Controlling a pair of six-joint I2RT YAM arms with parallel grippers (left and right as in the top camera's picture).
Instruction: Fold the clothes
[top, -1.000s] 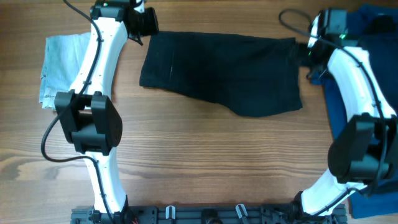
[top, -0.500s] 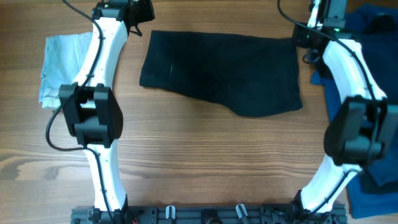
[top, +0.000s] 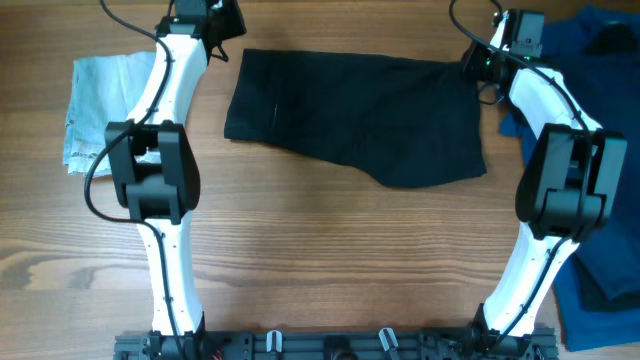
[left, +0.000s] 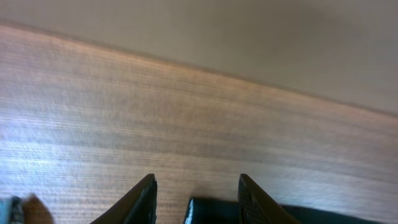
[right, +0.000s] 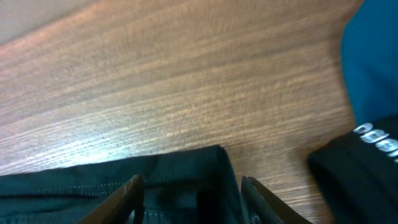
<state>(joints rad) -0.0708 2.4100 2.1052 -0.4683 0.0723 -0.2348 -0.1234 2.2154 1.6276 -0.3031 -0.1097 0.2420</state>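
Observation:
The black shorts (top: 360, 115) lie flat, folded, across the far middle of the table. My left gripper (top: 225, 22) hovers open just beyond their far left corner; in the left wrist view that corner (left: 214, 210) shows between the open fingers (left: 196, 202). My right gripper (top: 478, 62) is open over the far right corner; the right wrist view shows the hemmed corner (right: 186, 171) between the spread fingers (right: 191, 202). Neither gripper holds cloth.
A folded pale-blue denim piece (top: 95, 105) lies at the far left. A heap of blue and black garments (top: 590, 150) fills the right edge; part of it shows in the right wrist view (right: 367, 124). The far table edge is near both grippers.
Both grippers have moved lower and toward the far table edge, the right one to the shorts' far right corner. The shorts lie as before.

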